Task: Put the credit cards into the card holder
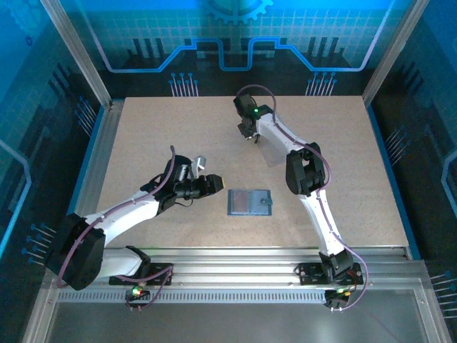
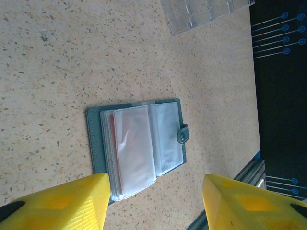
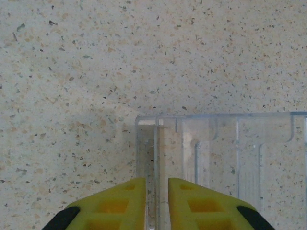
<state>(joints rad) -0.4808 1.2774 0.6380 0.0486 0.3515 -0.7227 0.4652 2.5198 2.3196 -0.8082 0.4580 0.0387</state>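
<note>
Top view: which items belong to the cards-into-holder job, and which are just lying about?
Job:
- dark teal-grey folding card holder, lying open
- red card, edge visible inside the holder's clear sleeves

Lying about:
- clear plastic rectangular tray, with the right gripper at its wall
- speckled beige table

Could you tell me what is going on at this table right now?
Two robot arms are putting cards into a card holder, which lies open on the table. A red card seems to sit in one of its clear sleeves. The left fingers hover open by it, holding nothing. The right fingers are farther back, nearly closed around a wall of the clear tray; whether they grip it is unclear.
</note>
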